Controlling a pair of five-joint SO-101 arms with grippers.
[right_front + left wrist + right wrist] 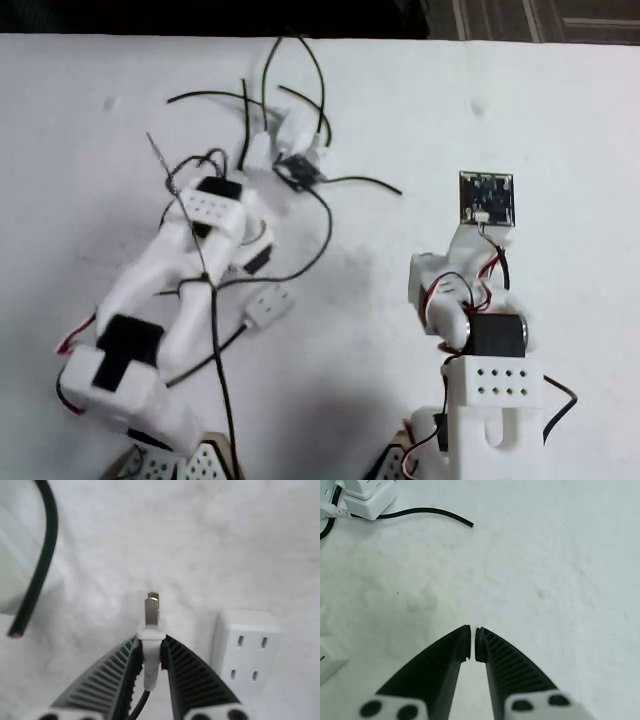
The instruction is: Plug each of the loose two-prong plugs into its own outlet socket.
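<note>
– Left tool (150, 650) has a two-prong plug (151, 617) clamped, just beside the outlet block (246, 652). Right tool (472, 642) is pinched empty, apart from it.
– Imo square the prongs to one slot pair, then push straight.

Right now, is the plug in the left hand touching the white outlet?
Apart. The left wrist view shows the plug held in the left hand, its prongs over bare table, with a clear gap to the outlet beside it.
</note>
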